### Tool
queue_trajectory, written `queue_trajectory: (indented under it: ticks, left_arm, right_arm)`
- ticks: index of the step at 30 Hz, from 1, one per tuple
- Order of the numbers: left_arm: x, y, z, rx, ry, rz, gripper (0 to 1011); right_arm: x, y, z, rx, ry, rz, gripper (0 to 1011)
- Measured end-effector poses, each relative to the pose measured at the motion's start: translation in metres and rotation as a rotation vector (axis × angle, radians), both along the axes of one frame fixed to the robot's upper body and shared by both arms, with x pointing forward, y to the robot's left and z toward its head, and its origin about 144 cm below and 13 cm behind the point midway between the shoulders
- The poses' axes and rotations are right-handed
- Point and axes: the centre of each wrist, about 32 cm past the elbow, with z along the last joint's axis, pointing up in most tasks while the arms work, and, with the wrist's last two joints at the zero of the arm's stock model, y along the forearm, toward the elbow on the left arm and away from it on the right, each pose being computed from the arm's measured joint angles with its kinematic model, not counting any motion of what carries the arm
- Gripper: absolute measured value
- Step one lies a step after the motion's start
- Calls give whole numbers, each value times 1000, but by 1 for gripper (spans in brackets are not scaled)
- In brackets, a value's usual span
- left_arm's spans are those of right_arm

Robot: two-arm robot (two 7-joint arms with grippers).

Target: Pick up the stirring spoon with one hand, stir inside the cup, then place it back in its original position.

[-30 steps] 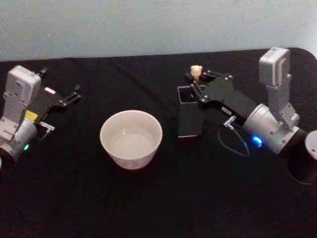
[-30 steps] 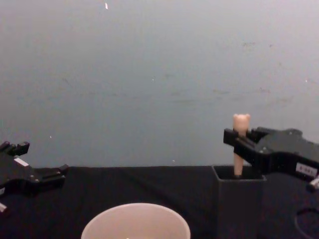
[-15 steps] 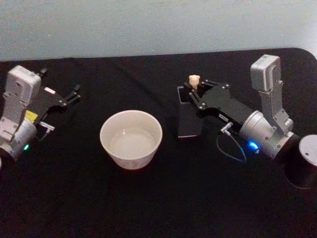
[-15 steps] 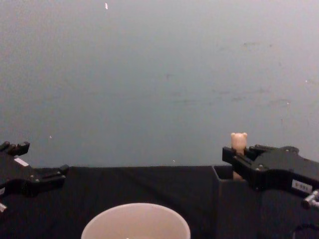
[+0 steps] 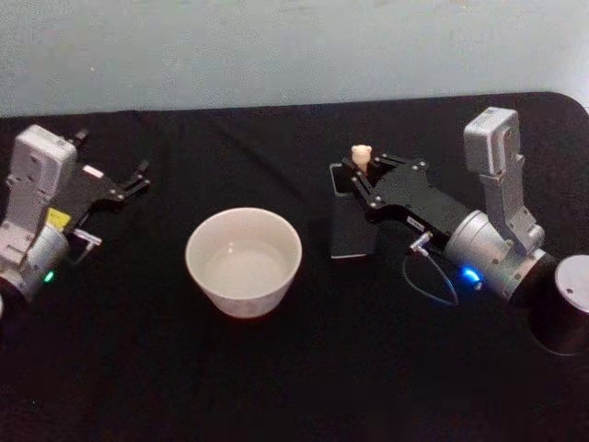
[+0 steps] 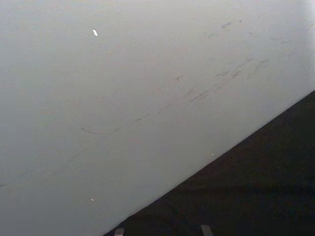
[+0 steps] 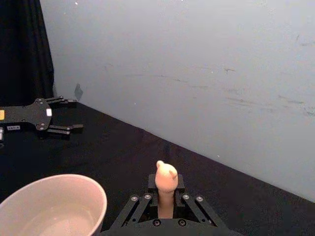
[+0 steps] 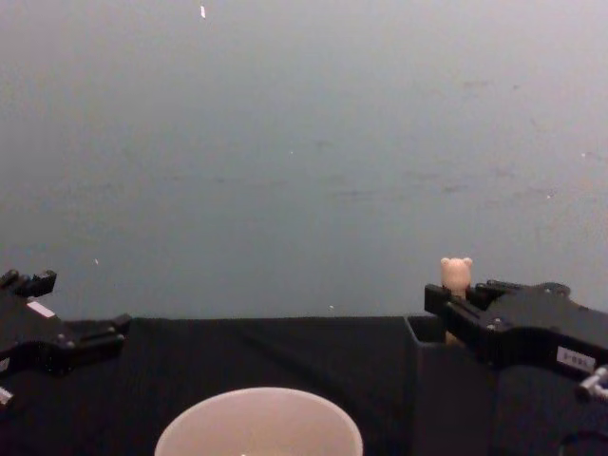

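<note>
Pale grey-blue wall (image 8: 304,142) behind a black-clothed table (image 5: 276,387).

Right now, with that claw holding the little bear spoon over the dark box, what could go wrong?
The right gripper is shut on the spoon, just below its bear head, with the handle down inside the holder. If it lets go with the spoon leaning, the spoon could tip against the rim. The holder is tall and narrow, so a sideways nudge while pulling away might topple it toward the cup. The left gripper rests far off.
</note>
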Motion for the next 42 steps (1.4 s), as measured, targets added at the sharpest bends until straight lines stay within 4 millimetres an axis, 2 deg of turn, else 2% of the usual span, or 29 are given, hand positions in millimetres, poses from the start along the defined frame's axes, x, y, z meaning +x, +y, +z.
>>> queue_trajectory:
  ticks: [2, 5, 11, 13, 14, 16, 17, 19, 23, 27, 29, 39, 42]
  left_arm:
    - [0, 0, 0, 0, 0, 0, 1001]
    - [0, 0, 0, 0, 0, 0, 1001]
    - [0, 0, 0, 0, 0, 0, 1001]
    - [0, 0, 0, 0, 0, 0, 1001]
    - [0, 0, 0, 0, 0, 0, 1001]
    - [0, 0, 0, 0, 0, 0, 1001]
    - [0, 0, 0, 0, 0, 0, 1001]
    - [0, 0, 0, 0, 0, 0, 1001]
    - [0, 0, 0, 0, 0, 0, 1001]
    - [0, 0, 0, 0, 0, 0, 1001]
    - [0, 0, 0, 0, 0, 0, 1001]
    - [0, 0, 0, 0, 0, 0, 1001]
    - [0, 0, 0, 0, 0, 0, 1001]
  right_arm:
    - [0, 0, 0, 0, 0, 0, 187]
    - [0, 0, 0, 0, 0, 0, 268]
    - [0, 0, 0, 1, -1, 1, 468]
    - [0, 0, 0, 1, -1, 1, 503]
    - [0, 0, 0, 1, -1, 1, 561]
    - [0, 0, 1, 2, -1, 1, 606]
    - [0, 0, 1, 2, -1, 1, 668]
    - [0, 0, 1, 2, -1, 2, 704]
    - [0, 0, 1, 2, -2, 2, 853]
    - [0, 0, 1, 3, -2, 2, 921]
    - [0, 0, 1, 3, -2, 3, 998]
    - [1, -1, 4, 40, -50, -6, 1003]
    - [1, -1, 7, 109, -132, -91, 1003]
